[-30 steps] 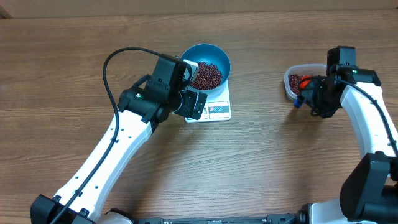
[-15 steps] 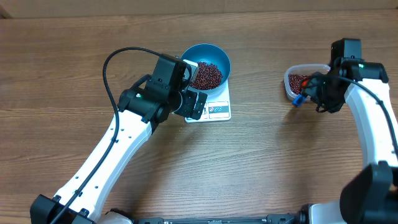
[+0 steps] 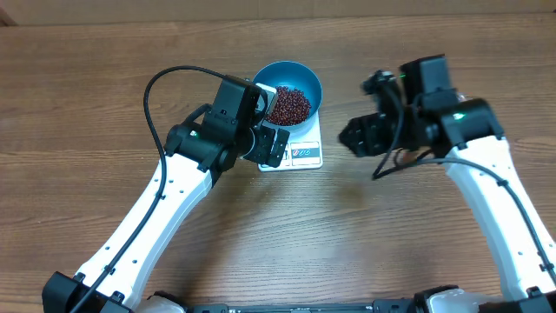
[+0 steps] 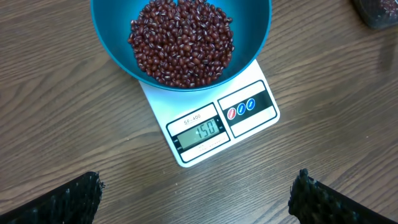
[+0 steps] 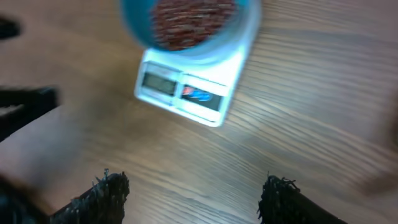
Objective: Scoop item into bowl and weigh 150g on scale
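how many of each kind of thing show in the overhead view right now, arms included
bowl: 1 (blue bowl)
scale: 1 (white scale under the bowl)
heap of beans: 1 (red-brown beans in the bowl)
robot arms: 2 (left arm, right arm)
total: 5

Scale (image 4: 222,122) display (image 4: 203,131) reads 150; small label (image 4: 192,117) above it reads SF-400. Round icons (image 4: 240,109) beside it carry no readable text.

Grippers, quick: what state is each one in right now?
Left gripper: open, holding nothing.
Right gripper: open, holding nothing.
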Robot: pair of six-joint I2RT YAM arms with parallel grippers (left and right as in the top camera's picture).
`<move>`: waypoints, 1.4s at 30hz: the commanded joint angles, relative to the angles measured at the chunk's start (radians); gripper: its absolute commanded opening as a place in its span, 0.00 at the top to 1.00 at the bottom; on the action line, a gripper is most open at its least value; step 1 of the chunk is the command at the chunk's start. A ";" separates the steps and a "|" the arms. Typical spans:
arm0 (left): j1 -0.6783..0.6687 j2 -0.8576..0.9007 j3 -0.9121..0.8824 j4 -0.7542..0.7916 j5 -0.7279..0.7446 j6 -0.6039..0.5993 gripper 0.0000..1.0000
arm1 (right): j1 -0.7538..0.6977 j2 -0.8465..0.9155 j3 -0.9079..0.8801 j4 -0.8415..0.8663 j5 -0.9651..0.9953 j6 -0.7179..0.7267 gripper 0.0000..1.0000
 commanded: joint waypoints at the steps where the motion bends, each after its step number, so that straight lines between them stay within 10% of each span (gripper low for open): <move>1: -0.001 -0.010 -0.003 0.003 0.010 0.018 0.00 | 0.060 -0.010 0.024 0.022 -0.028 -0.050 0.20; 2: -0.001 -0.010 -0.003 0.003 0.010 0.018 0.00 | 0.074 -0.010 0.024 0.031 -0.028 -0.050 0.00; 42: -0.001 -0.010 -0.003 0.003 0.010 0.018 0.00 | 0.095 -0.235 -0.114 0.183 0.112 -0.055 0.00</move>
